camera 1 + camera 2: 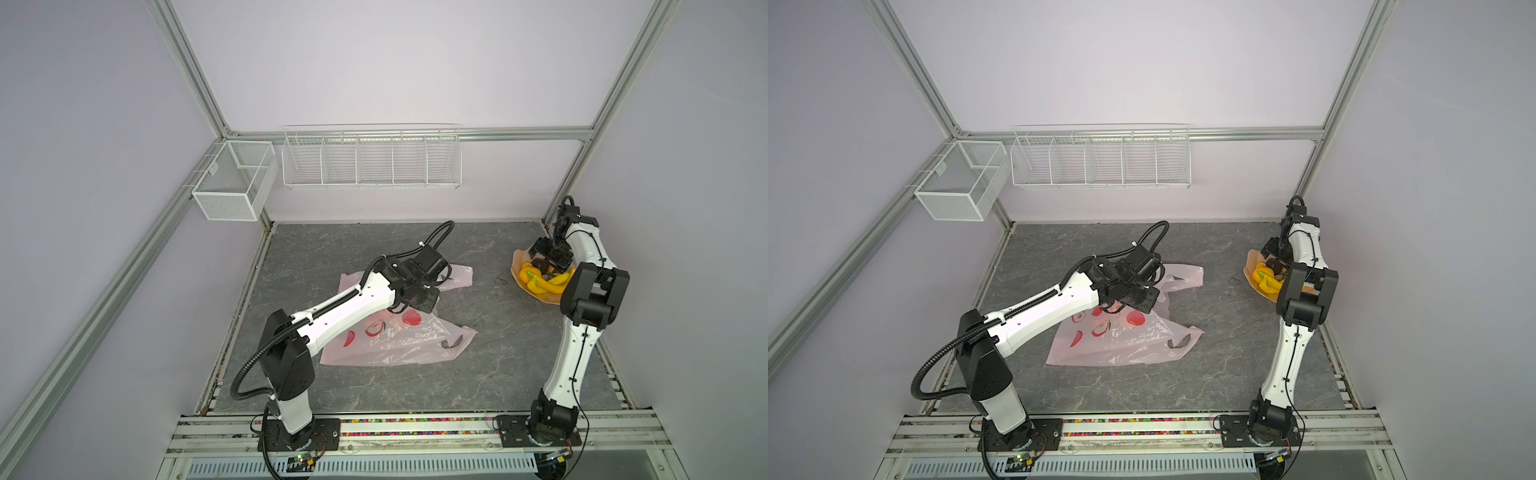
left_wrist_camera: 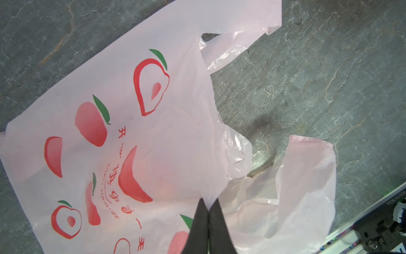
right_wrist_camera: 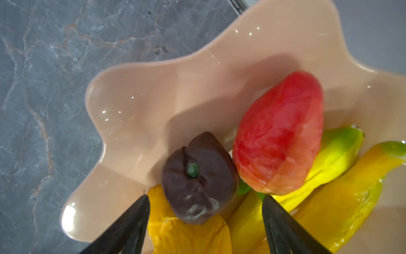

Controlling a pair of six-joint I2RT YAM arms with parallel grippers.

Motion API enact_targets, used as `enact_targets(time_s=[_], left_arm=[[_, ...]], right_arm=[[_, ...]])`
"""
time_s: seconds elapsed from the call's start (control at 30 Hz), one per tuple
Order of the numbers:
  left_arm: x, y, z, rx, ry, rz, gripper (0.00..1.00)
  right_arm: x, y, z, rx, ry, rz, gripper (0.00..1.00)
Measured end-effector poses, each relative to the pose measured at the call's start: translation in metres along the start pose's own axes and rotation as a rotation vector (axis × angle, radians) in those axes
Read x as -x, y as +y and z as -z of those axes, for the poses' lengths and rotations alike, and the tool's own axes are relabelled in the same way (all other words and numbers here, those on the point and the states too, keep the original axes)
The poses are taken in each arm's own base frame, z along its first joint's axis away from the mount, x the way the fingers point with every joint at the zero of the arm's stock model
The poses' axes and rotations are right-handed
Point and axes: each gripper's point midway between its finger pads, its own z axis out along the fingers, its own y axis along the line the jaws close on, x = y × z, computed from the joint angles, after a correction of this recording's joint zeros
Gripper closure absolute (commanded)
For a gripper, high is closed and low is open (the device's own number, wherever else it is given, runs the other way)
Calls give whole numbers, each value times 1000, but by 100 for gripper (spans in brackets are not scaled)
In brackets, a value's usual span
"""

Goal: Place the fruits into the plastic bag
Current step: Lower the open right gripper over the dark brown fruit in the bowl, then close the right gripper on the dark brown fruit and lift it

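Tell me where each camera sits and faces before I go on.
Top view: high at the front, looking down over the table; left arm and right arm whole.
Top view: alongside, same heading; same arms.
Left wrist: over the plastic bag, looking down; left pincer shut on it.
Right wrist: over the plate, facing the fruits; right pincer open.
Shared: both top views and right wrist show plate and fruits.

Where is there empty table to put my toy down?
The gray table is bare between the plastic bag and the peach plate, and along the front, between the bag and the metal rail. It is crowded on the plate, piled with fruits under the right gripper, and where the left gripper pinches the bag.
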Motion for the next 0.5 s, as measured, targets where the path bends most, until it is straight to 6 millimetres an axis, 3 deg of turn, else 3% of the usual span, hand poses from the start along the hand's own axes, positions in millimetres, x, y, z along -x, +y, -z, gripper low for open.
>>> enact_targets(time_s=[0.3, 0.5], left_arm=[[0, 0, 0, 0, 0, 0, 100], [0, 0, 0, 0, 0, 0, 100]], right_arm=[[-4, 6, -13, -23, 26, 11, 23], [-9, 6, -15, -35, 40, 16, 35]])
